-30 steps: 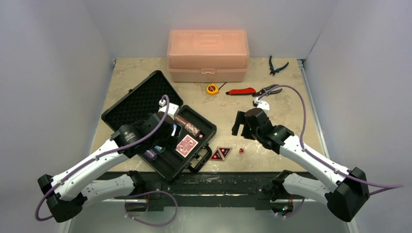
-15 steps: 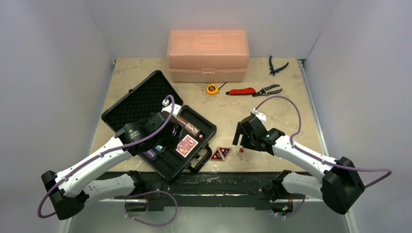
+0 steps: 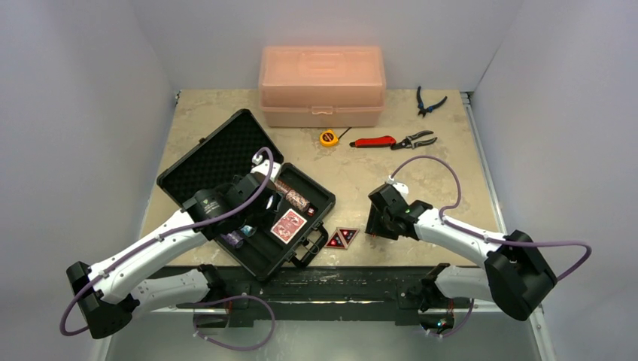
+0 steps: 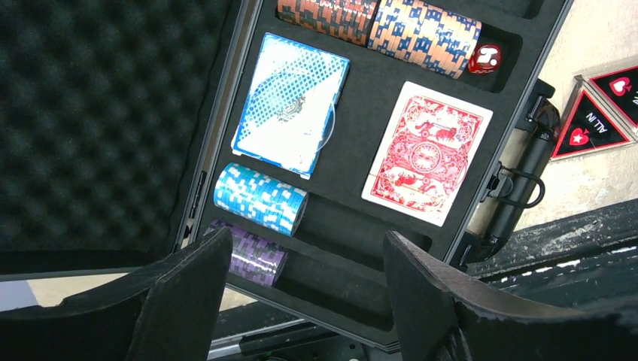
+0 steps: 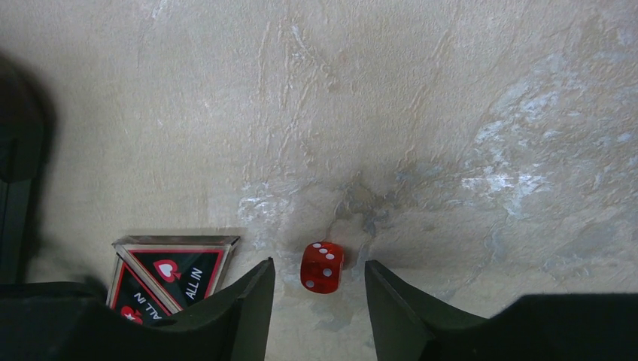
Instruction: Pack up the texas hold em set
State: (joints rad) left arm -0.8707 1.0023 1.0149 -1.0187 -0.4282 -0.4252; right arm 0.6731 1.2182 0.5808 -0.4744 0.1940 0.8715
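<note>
Dropping low, our right gripper [image 5: 317,268] has narrowed its jaws either side of the red die [image 5: 323,267], apart, not yet pinching: a glossy translucent cube on the mottled stone-look table [image 5: 451,113], beside flat ALL IN triangles [image 5: 169,274]. We judge pickup imminent. Left gripper [image 4: 308,248] hangs spread over the open case [image 4: 353,222], foam-lined, ridged chip rolls [image 4: 259,197] inside

Setting: robot lab test cell, not a home or shop. Evidence: plain grey-white walls [image 3: 75,113] box in a stone-pattern table [image 3: 444,165] on 3 sides. 2 white-and-black units, left arm [image 3: 150,252] and right arm [image 3: 459,233], are bolted to a black rail [image 3: 331,289] at the near edge. Purple cables [image 3: 421,162] loop off each wrist. Far side: pliers [image 3: 429,101], red-handled cutters [image 3: 391,141] and tape measure [image 3: 327,138], near an orange plastic box [image 3: 322,85].
</note>
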